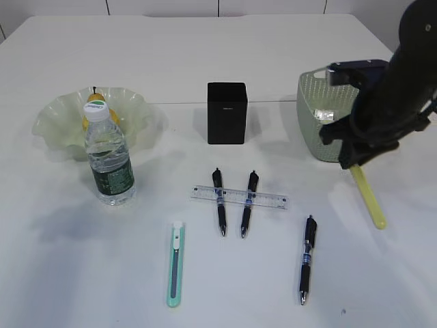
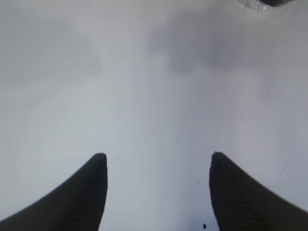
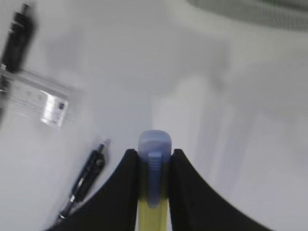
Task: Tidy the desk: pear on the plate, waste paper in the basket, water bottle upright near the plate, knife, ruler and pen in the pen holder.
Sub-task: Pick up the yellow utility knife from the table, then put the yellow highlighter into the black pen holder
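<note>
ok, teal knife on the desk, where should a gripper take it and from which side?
Mid-handle, from straight above. The teal knife lies flat and alone on the desk, long axis nearly front to back, so set the jaws across its narrow width. Nothing crowds either side.

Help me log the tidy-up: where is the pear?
In the exterior view the pear sits in the plate at far left, behind the water bottle.

The pear (image 1: pixel 102 109) was mostly hidden behind the water bottle (image 1: pixel 108 155). The right arm covered the yellow knife's (image 1: pixel 367 197) upper end and part of the basket (image 1: pixel 315 115). In the right wrist view the ruler (image 3: pixel 38 100) and a pen (image 3: pixel 83 184) were blurred, and the basket's rim was cut off at the top edge.
</note>
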Controlling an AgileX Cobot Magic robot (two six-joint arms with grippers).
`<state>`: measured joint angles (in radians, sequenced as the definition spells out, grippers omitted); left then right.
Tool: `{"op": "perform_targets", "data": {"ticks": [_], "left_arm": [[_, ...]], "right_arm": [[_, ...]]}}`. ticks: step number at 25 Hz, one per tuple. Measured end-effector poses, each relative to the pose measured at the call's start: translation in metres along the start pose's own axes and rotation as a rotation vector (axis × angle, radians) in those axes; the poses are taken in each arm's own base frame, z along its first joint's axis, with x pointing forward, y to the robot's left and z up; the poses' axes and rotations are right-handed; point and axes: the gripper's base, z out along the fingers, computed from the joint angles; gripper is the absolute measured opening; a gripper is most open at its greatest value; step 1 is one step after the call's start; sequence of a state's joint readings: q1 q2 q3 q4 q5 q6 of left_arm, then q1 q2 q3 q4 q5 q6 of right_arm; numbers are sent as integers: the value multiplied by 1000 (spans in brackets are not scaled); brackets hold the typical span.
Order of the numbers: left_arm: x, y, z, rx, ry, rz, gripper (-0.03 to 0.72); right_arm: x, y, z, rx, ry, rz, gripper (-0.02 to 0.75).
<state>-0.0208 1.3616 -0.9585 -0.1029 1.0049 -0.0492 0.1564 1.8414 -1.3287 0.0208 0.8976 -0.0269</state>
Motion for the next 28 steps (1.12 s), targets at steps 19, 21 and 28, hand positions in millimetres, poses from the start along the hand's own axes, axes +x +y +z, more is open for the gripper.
{"op": "perform_targets", "data": {"ticks": [19,21,28], "left_arm": [[-3,0,0,5,-30,-2,467],[-4,-1,0,6,-44,-2,466],[-7,-1,0,7,-75,-2,466]], "right_arm": [[-95,53,-69,-60,-586,-143,117],[-101,55,-65,-64,-631,-142,117],[-118,56,-59,-68,-806,-124,117]]}}
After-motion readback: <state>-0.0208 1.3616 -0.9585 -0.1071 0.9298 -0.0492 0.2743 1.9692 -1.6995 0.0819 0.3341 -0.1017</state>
